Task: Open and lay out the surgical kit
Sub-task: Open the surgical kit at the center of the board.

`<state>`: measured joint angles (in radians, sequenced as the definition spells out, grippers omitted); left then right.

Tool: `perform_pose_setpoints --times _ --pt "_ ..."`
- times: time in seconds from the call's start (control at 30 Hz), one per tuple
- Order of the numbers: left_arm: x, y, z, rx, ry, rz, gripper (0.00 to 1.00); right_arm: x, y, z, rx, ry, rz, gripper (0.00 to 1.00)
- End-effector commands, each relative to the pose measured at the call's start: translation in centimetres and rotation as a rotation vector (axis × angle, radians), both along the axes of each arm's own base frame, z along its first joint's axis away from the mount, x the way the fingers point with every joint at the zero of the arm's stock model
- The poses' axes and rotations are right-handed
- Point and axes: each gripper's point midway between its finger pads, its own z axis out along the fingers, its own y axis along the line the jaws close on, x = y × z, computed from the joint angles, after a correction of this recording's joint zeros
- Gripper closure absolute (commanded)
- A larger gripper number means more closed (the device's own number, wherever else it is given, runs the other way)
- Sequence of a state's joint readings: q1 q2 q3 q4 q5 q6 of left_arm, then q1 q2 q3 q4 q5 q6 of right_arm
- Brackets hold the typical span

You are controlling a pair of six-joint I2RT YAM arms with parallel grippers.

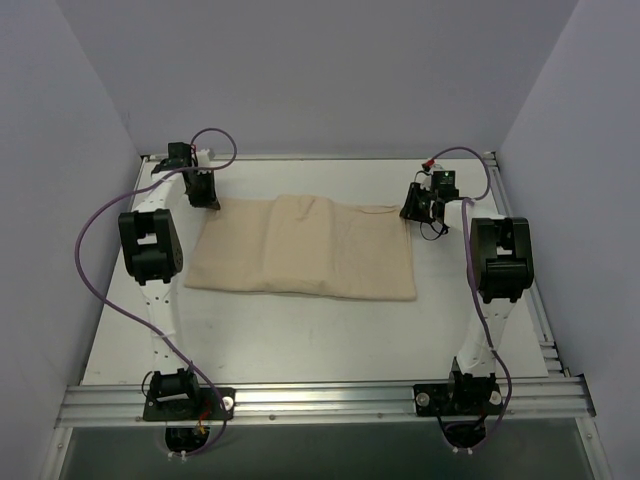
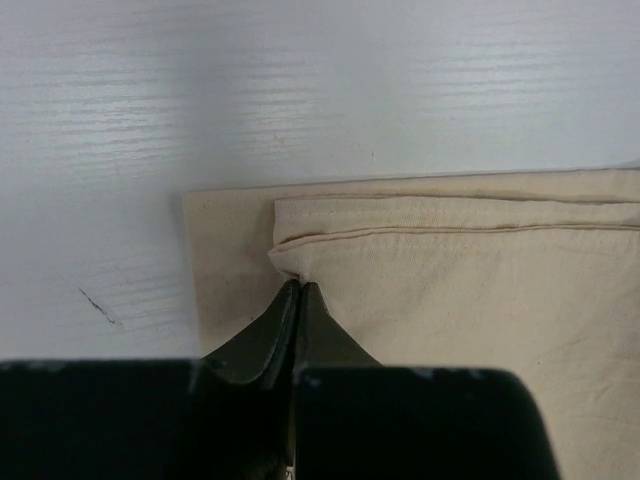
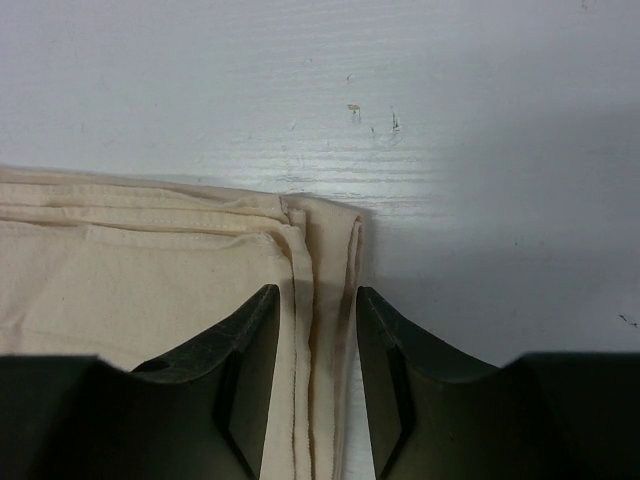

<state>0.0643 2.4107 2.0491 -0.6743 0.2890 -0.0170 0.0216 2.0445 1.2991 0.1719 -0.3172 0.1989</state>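
Left wrist view: cloth wrap (image 2: 470, 300) corner pinched in left hand (image 2: 300, 290)

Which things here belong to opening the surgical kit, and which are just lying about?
Job in hand: cloth wrap, folded shut; left gripper, shut on its corner; right gripper, open astride its edge.
Just there: table; purple cables on the arms.

Fingers (image 2: 262, 345) of the left gripper (image 2: 298, 288) pinch the cloth wrap (image 2: 480, 300) corner (tips together)
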Motion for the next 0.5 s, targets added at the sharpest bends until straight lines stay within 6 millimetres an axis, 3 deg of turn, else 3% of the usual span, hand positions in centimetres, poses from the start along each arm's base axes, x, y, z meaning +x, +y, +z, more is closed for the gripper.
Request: perform_pose_setpoints --times 0.0,0.27,0.37,0.47 --pt "0.4 -1.1 3.7 -0.019 -0.082 -0.043 0.98 0.4 0.5 2.8 -0.02 -0.069 0.027 0.67" --pt "0.6 -1.0 4.8 -0.013 -0.108 -0.039 0.98 0.8 1.0 1.7 -0.015 -0.061 0.039 0.69" --pt "0.5 -0.7 4.9 0.002 -0.108 -0.031 0.98 1.0 0.9 2.1 -0.047 -0.076 0.028 0.69" --pt "0.4 -0.9 5.1 -0.004 -0.11 -0.035 0.98 1.3 0.6 3.8 -0.073 -0.11 0.02 0.68"
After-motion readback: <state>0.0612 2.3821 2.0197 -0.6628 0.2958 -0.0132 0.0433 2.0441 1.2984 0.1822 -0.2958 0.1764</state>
